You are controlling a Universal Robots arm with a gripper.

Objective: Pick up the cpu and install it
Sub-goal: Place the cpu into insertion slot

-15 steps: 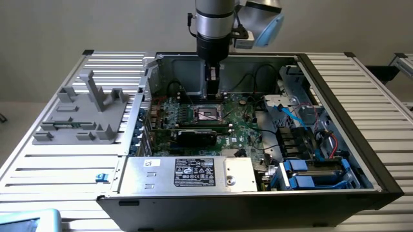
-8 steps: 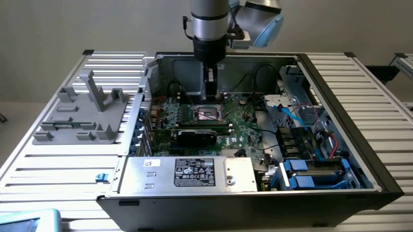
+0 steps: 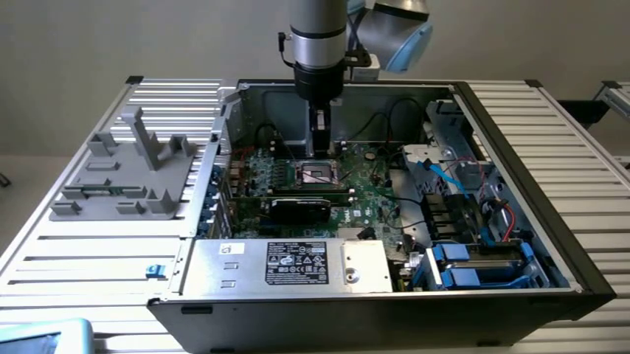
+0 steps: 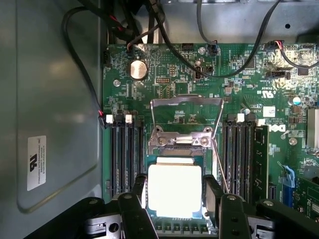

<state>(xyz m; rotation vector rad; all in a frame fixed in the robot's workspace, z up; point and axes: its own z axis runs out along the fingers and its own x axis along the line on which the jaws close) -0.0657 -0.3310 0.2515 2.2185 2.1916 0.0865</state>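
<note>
The cpu (image 4: 174, 191), a small square chip with a bright silvery top, sits between my two dark fingers (image 4: 213, 196), which press on its opposite edges. My gripper (image 4: 175, 188) is shut on it and hangs just over the dark socket (image 4: 174, 160) on the green motherboard. The socket's metal frame (image 4: 187, 102) is flipped up and open. In the exterior view my gripper (image 3: 320, 147) reaches down into the open computer case, just above the socket (image 3: 317, 175).
Memory slots (image 4: 124, 154) flank the socket on both sides. Black cables (image 4: 79, 59) loop across the case floor and board. A grey fixture with upright posts (image 3: 133, 169) stands on the table at the exterior view's left. The power supply (image 3: 285, 262) fills the case's near side.
</note>
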